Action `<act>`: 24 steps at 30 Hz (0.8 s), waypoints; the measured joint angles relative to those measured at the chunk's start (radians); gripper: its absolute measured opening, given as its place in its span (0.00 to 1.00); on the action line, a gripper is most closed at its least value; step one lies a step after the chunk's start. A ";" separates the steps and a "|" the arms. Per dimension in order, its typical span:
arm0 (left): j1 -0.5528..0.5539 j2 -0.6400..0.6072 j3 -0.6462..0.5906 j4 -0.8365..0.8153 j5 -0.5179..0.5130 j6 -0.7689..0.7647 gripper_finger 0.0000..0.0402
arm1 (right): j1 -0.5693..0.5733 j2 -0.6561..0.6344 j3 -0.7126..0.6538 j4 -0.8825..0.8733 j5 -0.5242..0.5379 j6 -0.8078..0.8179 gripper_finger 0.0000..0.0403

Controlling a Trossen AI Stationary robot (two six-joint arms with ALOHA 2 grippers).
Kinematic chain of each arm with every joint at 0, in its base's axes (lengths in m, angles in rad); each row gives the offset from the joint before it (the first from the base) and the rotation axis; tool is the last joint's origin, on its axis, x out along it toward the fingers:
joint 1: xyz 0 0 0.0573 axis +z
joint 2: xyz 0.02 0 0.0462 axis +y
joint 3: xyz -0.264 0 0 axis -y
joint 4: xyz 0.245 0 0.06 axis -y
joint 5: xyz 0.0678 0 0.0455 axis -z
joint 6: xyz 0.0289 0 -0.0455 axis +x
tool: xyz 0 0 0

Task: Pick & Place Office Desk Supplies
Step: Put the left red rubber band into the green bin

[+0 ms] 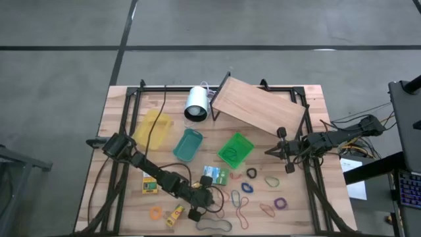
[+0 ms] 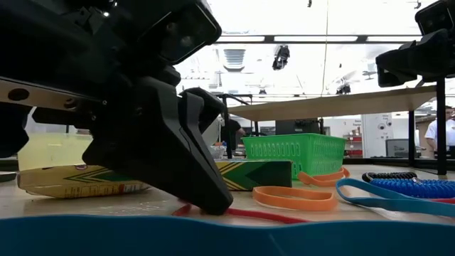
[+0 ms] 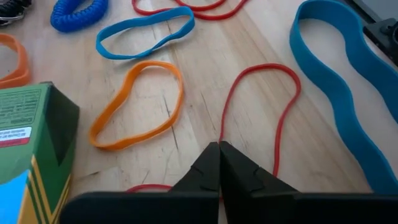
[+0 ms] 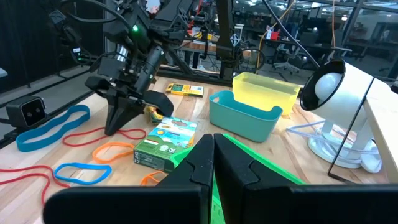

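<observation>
Half of my low view is just the left arm's dark bulk, so part of the tabletop [image 1: 309, 204] is hidden from that camera. The slanted wooden board [image 1: 260, 108] shows whole from above; in the low view only its edge cuts across. The white cylinder [image 1: 196, 103] lies beside the board, and the right wrist cam shows it as a lamp-like thing, which I can't tell from overhead.

Three bins sit mid-tabletop: yellow bin [image 1: 154, 128], teal bin [image 1: 188, 144], green basket [image 1: 235, 150]. The green-and-white packet [image 1: 214, 175] sits just in front of them.

Left claw [image 3: 219, 149] is down near the front edge, pinched closed on the thin red rubber band [image 3: 283, 118]. The left wrist cam shows that clearly; overhead it's too small to make out. An orange band [image 3: 140, 106] and blue band [image 3: 146, 36] lie nearby.

Right claw [image 1: 287, 162] is closed and empty, near the green basket.
</observation>
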 joint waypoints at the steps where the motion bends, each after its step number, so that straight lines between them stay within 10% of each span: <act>1: 0.000 0.000 0.000 0.002 0.000 0.000 0.01 | 0.000 0.000 0.000 0.000 0.000 0.000 0.02; 24: -0.001 -0.197 0.013 0.031 -0.196 -0.080 0.00 | 0.000 0.000 0.000 0.000 0.000 0.000 0.02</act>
